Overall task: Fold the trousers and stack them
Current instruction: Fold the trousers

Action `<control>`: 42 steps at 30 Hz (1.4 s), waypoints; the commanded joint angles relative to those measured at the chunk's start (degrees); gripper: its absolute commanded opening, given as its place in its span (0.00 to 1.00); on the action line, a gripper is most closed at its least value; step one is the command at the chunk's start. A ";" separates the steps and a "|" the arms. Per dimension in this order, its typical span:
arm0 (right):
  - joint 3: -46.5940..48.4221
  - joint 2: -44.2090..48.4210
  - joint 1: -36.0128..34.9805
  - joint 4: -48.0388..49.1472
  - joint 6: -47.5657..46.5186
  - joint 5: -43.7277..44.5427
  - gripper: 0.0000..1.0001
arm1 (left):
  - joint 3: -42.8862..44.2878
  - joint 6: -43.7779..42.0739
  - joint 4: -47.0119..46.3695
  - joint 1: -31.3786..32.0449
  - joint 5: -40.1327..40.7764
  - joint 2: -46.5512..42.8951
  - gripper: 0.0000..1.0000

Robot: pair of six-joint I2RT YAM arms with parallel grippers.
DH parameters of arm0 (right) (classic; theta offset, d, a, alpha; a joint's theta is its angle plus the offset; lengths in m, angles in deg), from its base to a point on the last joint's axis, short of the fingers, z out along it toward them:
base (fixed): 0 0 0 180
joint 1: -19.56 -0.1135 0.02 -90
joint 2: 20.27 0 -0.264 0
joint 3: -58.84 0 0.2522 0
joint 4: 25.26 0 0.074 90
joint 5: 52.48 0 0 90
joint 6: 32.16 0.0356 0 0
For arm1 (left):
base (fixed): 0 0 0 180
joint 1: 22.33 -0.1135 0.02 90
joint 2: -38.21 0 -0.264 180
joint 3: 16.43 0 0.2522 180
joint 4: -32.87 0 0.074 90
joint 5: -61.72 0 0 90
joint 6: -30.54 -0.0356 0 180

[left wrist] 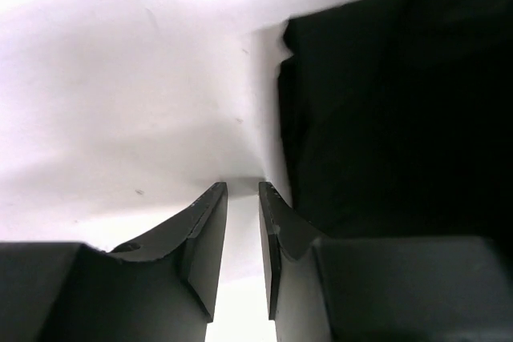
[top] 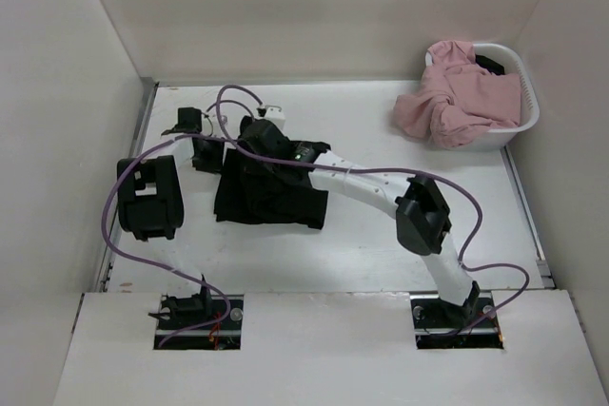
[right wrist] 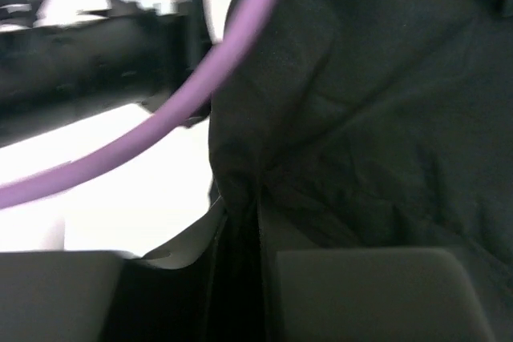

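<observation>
Half-seen things at the black trousers [top: 271, 197]
Their fold swallows the right gripper [right wrist: 240, 202] fingertips; beside them, the left arm [right wrist: 88, 38] is a blur.

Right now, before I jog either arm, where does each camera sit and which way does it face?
Top external: above and behind the bases, looking down on the white table, black fabric trousers, left arm and right arm.
Left wrist: on the left arm, facing down past the left gripper at bare table beside the trousers' edge.
Right wrist: on the right arm, close over the trousers; right gripper pinches cloth, purple cable and left arm beyond.
Shared: all three show the trousers.
</observation>
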 commanded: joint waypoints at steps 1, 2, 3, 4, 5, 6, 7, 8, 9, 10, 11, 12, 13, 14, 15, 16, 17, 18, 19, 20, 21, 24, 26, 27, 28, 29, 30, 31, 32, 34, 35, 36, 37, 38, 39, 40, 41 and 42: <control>0.47 0.86 -2.44 18.44 -1.92 0.41 0.29 | -0.30 1.31 0.28 -1.39 -2.59 3.63 0.22; 0.47 0.42 -2.62 20.38 -3.16 -0.20 0.40 | -0.13 1.40 0.28 -1.74 -2.95 3.72 0.23; 0.64 0.07 -2.62 21.62 -3.87 -1.60 0.48 | 0.05 1.58 0.28 -2.09 -3.12 3.81 0.25; 0.38 0.24 -2.62 22.15 -3.87 -3.44 0.57 | 0.31 1.66 0.37 -2.53 -3.21 3.81 0.28; -0.31 0.85 -2.53 22.68 -3.61 -5.46 0.66 | 0.75 1.75 0.54 -3.14 -3.30 3.72 0.31; -1.28 1.99 -2.35 23.12 -3.52 -7.48 0.71 | 1.01 1.75 0.72 -3.67 -3.30 3.46 0.34; -2.25 3.13 -2.18 23.65 -3.96 -9.15 0.75 | 1.54 1.75 0.81 -4.55 -3.65 3.02 0.39; -4.17 5.32 -1.92 24.87 -4.66 -11.61 0.77 | 2.07 1.75 0.89 -5.60 -4.00 2.50 0.44; -7.32 8.30 -1.74 26.88 -6.23 -13.98 0.79 | 2.85 1.75 1.16 -6.65 -4.44 1.88 0.49; -11.36 12.07 -1.65 29.43 -7.90 -15.31 0.80 | 3.65 1.75 1.51 -7.62 -4.79 1.18 0.52; -16.18 15.93 -1.65 31.80 -9.40 -15.76 0.80 | 4.61 1.58 2.03 -8.50 -4.97 0.39 0.54; -20.84 19.54 -1.48 32.96 -10.02 -14.46 0.81 | 5.75 1.32 2.73 -9.29 -5.06 -0.57 0.56; -25.50 23.06 -0.69 32.88 -9.85 -12.01 0.82 | 6.72 1.05 3.61 -9.74 -5.06 -1.63 0.58; -29.90 26.22 0.27 31.40 -8.28 -9.37 0.82 | 7.60 0.79 4.75 -9.92 -4.88 -2.94 0.58; -33.94 28.87 1.50 29.30 -6.36 -7.08 0.82 | 8.30 0.44 5.81 -9.83 -4.88 -4.61 0.58; -37.64 30.81 2.91 27.27 -4.68 -5.67 0.83 | 8.57 -0.17 6.86 -9.74 -5.14 -6.54 0.59; -41.07 32.30 4.31 25.51 -3.27 -5.39 0.84 | 8.40 -0.88 7.57 -9.13 -5.15 -8.82 0.60; -44.06 33.19 5.81 24.02 -1.52 -5.91 0.86 | 7.79 -1.41 8.27 -7.91 -5.32 -11.19 0.61; -46.61 33.72 7.21 22.87 0.50 -7.31 0.87 | 6.74 -2.02 8.97 -6.42 -5.84 -13.48 0.62; -49.16 33.90 8.62 22.69 2.52 -9.06 0.91 | 5.42 -2.98 9.94 -4.84 -6.46 -15.77 0.63; -51.62 33.82 9.76 23.21 4.54 -11.17 0.91 | 3.67 -3.86 11.17 -3.08 -7.34 -17.62 0.64; -57.17 31.36 11.88 28.90 7.54 -18.64 0.93 | -3.35 -6.85 13.64 1.58 -8.40 -21.23 0.64; -60.25 29.08 12.67 33.65 10.70 -22.69 0.91 | -8.36 -8.00 13.29 3.17 -6.13 -21.68 0.62; -61.57 28.11 13.02 35.76 12.46 -24.36 0.89 | -10.65 -8.18 12.77 3.44 -4.90 -21.68 0.62; -62.80 27.14 13.29 37.17 14.04 -25.85 0.86 | -12.41 -8.27 12.24 3.70 -3.84 -21.68 0.61; -63.94 26.44 13.29 38.58 15.36 -26.65 0.84 | -14.08 -8.53 11.54 3.71 -2.78 -21.85 0.61; -64.74 26.08 13.29 39.29 16.16 -27.01 0.82 | -15.23 -8.97 10.92 3.79 -1.90 -22.11 0.61; -65.79 25.47 13.12 40.43 16.95 -27.19 0.78 | -16.98 -9.49 9.78 3.97 -0.42 -22.55 0.61; -66.32 24.59 13.12 41.48 17.30 -27.80 0.71 | -18.22 -9.93 9.08 4.06 0.47 -22.90 0.61; -66.94 23.19 13.12 43.42 17.92 -29.99 0.43 | -19.89 -10.81 8.28 4.23 1.62 -23.43 0.61; -67.29 23.09 13.12 44.30 18.27 -30.43 0.28 | -20.34 -11.08 8.02 4.32 1.79 -23.61 0.62; -68.16 23.44 13.38 44.83 18.80 -30.53 0.16 | -20.69 -11.25 7.58 4.32 1.80 -23.87 0.62; -69.22 24.31 14.08 45.18 19.41 -30.09 0.06 | -20.87 -11.52 7.05 4.32 1.88 -24.14 0.62; -70.53 25.54 15.47 45.27 19.59 -29.65 0.02 | -20.87 -11.61 6.61 4.32 1.88 -24.22 0.62; -72.03 26.86 16.79 45.27 19.68 -29.56 0.00 | -20.69 -11.78 6.17 4.32 1.62 -24.31 0.63; -73.43 28.61 18.46 45.01 19.33 -29.56 0.00 | -20.26 -11.78 5.73 4.41 1.36 -24.31 0.63; -74.58 29.93 19.69 44.75 18.89 -29.56 0.00 | -19.64 -11.70 5.47 4.76 1.10 -24.23 0.63; -76.16 31.77 21.36 44.48 18.19 -29.65 0.00 | -19.03 -11.43 5.29 5.37 0.83 -23.88 0.63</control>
